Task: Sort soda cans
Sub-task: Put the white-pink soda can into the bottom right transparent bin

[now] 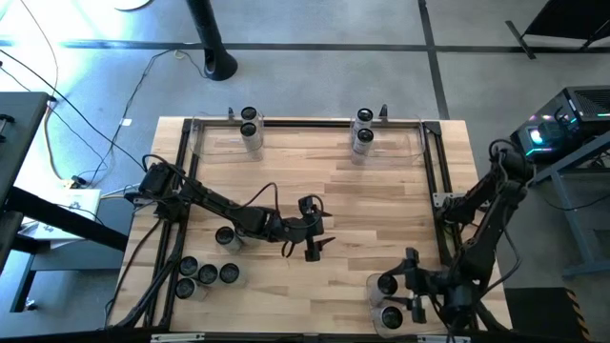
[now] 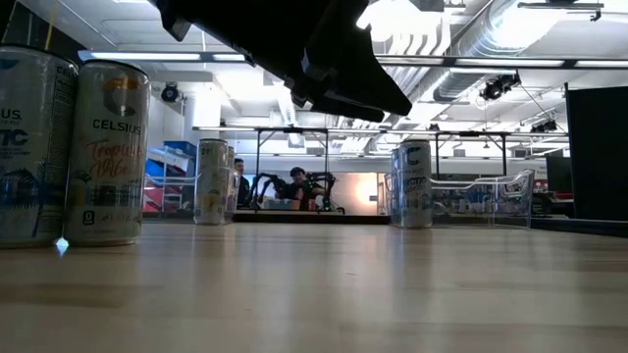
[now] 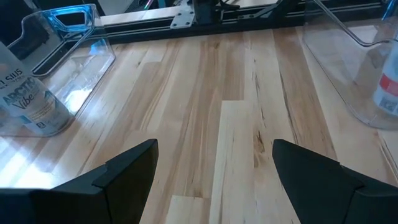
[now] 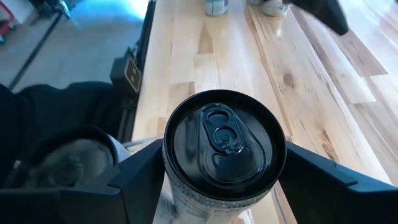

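Soda cans stand upright on the table: a loose group [image 1: 206, 273] near the left front, two [image 1: 250, 126] in the far left clear bin, two [image 1: 363, 128] in the far right bin, two at the right front. My left gripper [image 1: 310, 238] [image 3: 214, 152] hovers open over bare wood mid-table. My right gripper [image 4: 224, 165] is open around a black-topped can [image 4: 224, 146] [image 1: 387, 284], one finger on each side. The can's rim hides whether they touch. Another can [image 1: 391, 317] stands beside it.
The clear bins [image 3: 68, 37] [image 3: 348, 62] line the far edge, each with a can [image 3: 31, 99] [image 3: 388, 81] in the left wrist view. Black rails [image 1: 434, 181] run along the table sides. Bare wood [image 1: 372, 210] stretches between the arms. In the low view cans [image 2: 108, 152] stand close by.
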Motion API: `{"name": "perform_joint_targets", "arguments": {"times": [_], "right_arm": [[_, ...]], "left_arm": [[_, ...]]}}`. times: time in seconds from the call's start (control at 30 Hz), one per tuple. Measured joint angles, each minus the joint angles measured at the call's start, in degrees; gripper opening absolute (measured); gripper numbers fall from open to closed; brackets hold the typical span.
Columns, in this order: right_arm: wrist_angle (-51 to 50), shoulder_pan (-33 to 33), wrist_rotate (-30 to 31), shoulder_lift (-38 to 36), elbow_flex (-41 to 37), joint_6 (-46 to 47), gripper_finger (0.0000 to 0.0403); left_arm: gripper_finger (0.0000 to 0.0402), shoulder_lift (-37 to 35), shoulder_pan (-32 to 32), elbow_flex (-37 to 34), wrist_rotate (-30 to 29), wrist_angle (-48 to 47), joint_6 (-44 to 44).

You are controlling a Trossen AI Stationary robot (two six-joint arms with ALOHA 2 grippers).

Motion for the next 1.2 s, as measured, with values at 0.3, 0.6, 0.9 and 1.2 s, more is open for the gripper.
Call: {"name": "perform_joint_targets", "arguments": {"times": [0.3, 0.6, 0.9, 1.2], "right_arm": [[0.1, 0.1, 0.4, -5.8, 0.0, -3.3, 0.0276], [0.1, 0.0, 0.3, -3.9, 0.0, -4.3, 0.0277], [-0.1, -0.3, 0.1, -0.7, 0.0, -1.5, 0.0277], [-0.1, -4.0, -4.1, 0.6, 0.0, -1.4, 0.0278]], "left_arm": [[0.0310, 0.0, 0.0, 0.0, 0.0, 0.0, 0.6], [0.0310, 0.0, 0.0, 0.0, 0.0, -0.1, 0.6], [0.0310, 0.0, 0.0, 0.0, 0.0, -0.5, 0.6], [0.0310, 0.0, 0.0, 0.0, 0.0, -0.5, 0.6]]}}
